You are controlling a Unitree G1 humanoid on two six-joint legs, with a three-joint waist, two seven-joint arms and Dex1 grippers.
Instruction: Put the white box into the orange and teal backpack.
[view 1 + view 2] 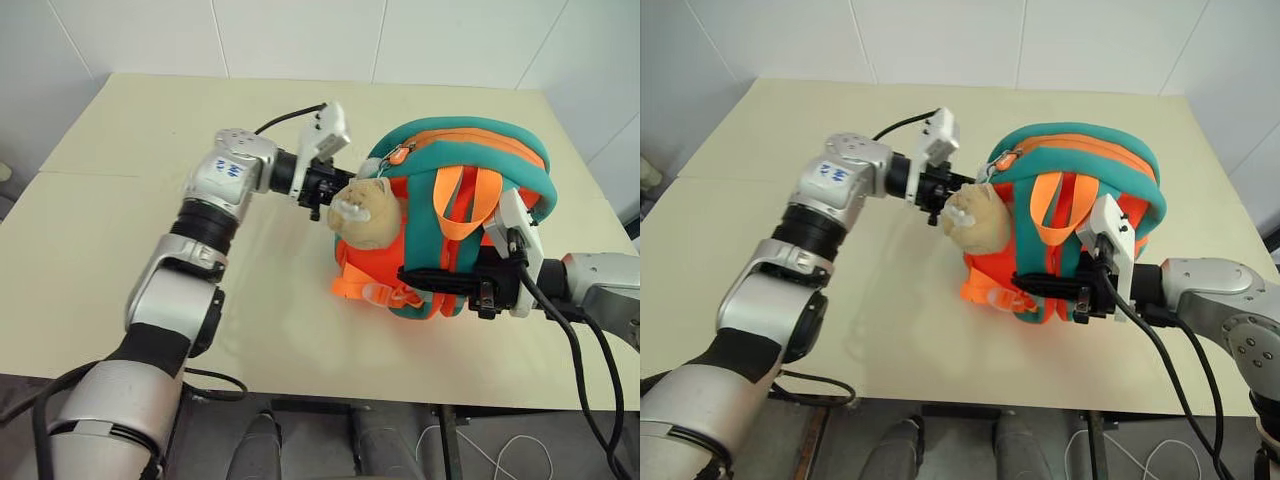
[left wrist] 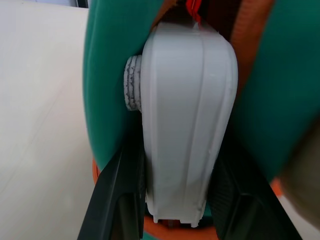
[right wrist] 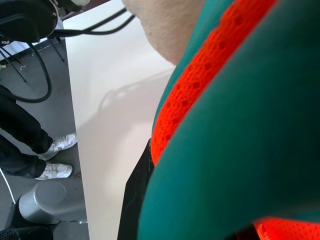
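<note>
The white box (image 2: 187, 125) shows in the left wrist view as a pale rounded case clamped between the two black fingers (image 2: 117, 195) of the left gripper (image 1: 322, 200), its far end pushed in among the teal folds of the orange and teal backpack (image 1: 470, 150); no lettering can be read on its visible face. A small ribbed grey disc (image 2: 133, 84) sits at one side of the box, against the teal fabric. The backpack stands on the cream table (image 1: 150, 140), toward the robot's right side and nearer the front edge than the back, with its orange straps (image 1: 458, 205) facing the camera and a beige plush charm (image 1: 368, 215) hanging on the side that faces the left gripper. The left gripper reaches in level from the robot's left, just beside the charm and the backpack's teal rim. The right gripper (image 1: 1080, 285) is closed on the backpack's lower strap area, pinching teal and orange fabric at the near side. Open tabletop lies to the robot's left and behind the backpack. A person's white shoes (image 3: 55, 157) stand on the floor beside the table.
</note>
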